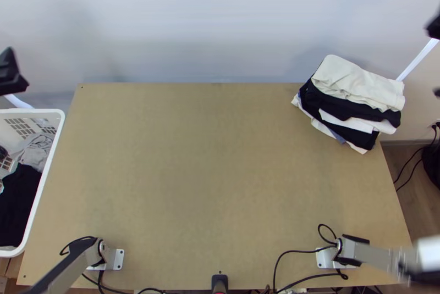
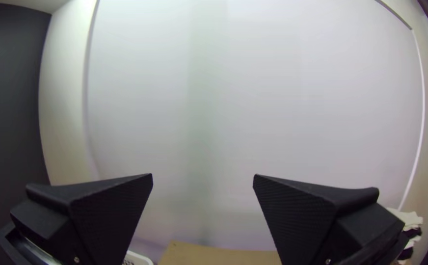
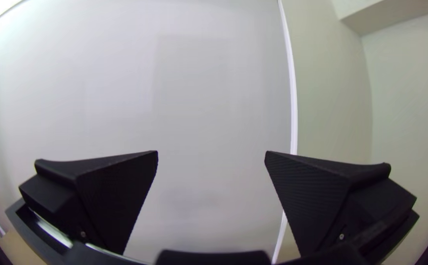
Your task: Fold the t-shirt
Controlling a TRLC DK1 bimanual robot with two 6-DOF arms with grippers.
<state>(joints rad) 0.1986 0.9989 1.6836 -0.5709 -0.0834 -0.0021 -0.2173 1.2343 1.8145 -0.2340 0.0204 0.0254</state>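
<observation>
Your left gripper (image 1: 10,74) and right gripper (image 1: 434,27) have jaws apart; a stack of folded clothes (image 1: 357,88) lies at the far right of your wooden table (image 1: 209,173).

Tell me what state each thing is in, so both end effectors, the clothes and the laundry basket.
Left end effector: open, raised, holding nothing.
Right end effector: open, raised, holding nothing.
Clothes stack: folded, piled at the table's far right.
Basket: upright, clothes inside.
Grey cloth: bunched.
Black cloth: loose, unfolded.
</observation>
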